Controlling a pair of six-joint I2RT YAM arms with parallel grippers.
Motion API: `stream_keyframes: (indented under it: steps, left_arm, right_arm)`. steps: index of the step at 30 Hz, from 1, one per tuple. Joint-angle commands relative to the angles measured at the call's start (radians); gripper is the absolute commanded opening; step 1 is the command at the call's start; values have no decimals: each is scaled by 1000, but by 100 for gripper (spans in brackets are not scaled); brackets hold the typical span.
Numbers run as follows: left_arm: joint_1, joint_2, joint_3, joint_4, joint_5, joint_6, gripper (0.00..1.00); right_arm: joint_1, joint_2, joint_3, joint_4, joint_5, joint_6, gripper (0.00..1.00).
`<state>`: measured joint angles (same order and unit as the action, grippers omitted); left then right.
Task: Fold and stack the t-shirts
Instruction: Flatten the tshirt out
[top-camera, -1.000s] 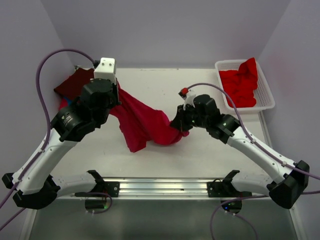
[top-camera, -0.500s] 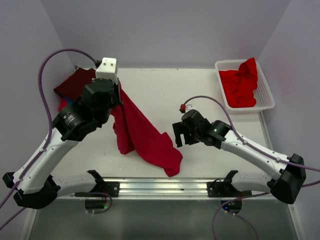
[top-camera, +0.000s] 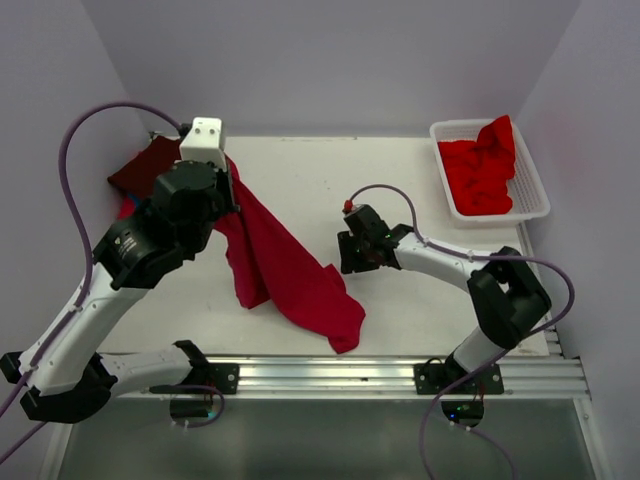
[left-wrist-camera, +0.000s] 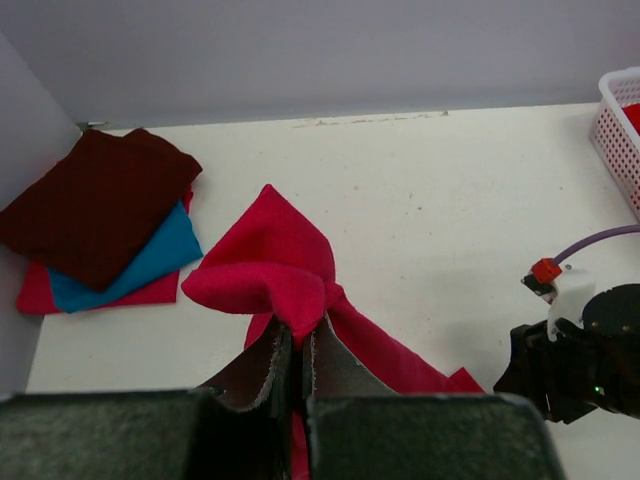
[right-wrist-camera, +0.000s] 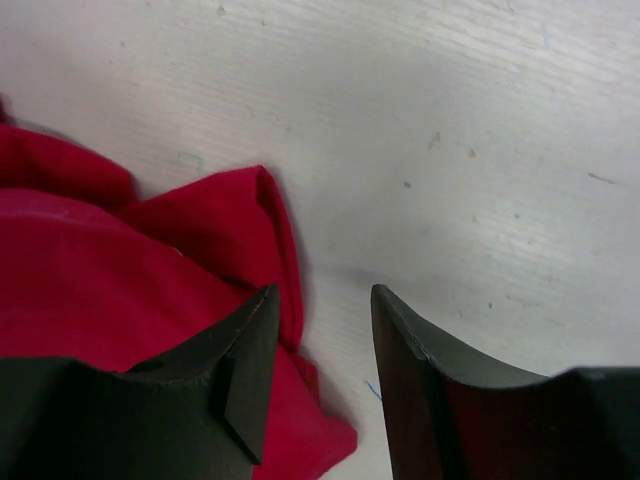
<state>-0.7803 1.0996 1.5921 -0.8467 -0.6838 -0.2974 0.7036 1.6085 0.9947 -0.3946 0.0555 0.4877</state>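
A crimson-pink t-shirt (top-camera: 290, 265) hangs from my left gripper (left-wrist-camera: 298, 325), which is shut on a bunched fold of it above the table's left half. Its lower end trails on the table toward the front middle. My right gripper (top-camera: 347, 258) is open and empty, low over the table just right of the shirt's edge. In the right wrist view the shirt (right-wrist-camera: 120, 270) lies by the left finger, and the gripper (right-wrist-camera: 323, 295) holds nothing. A folded stack sits at the far left: dark maroon shirt (left-wrist-camera: 95, 205) on teal (left-wrist-camera: 140, 260) on pink-red (left-wrist-camera: 40, 290).
A white lattice basket (top-camera: 530, 185) at the back right holds crumpled bright red shirts (top-camera: 485, 170). Walls close in on the left, back and right. A metal rail (top-camera: 320, 375) runs along the near edge.
My right gripper let go of the shirt's lower end, which dropped onto the table. The right arm then swung left and low beside the cloth. The left gripper keeps its hold.
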Motion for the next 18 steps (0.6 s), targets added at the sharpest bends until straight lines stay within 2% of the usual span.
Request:
stream_keyframes:
  steps: [1,11,18]
  left_arm:
    - [-2,-21,8,24,-3,-29,0]
    - [-2,-23,2,23,-8,-32,0]
    - [-2,-27,0,17,-22,-29,0]
  right_arm:
    - [-45,57,32,137,-137,-15,45]
    - [-89,235,85,247,-348,2,44]
    - [-89,292,96,301,-447,35,42]
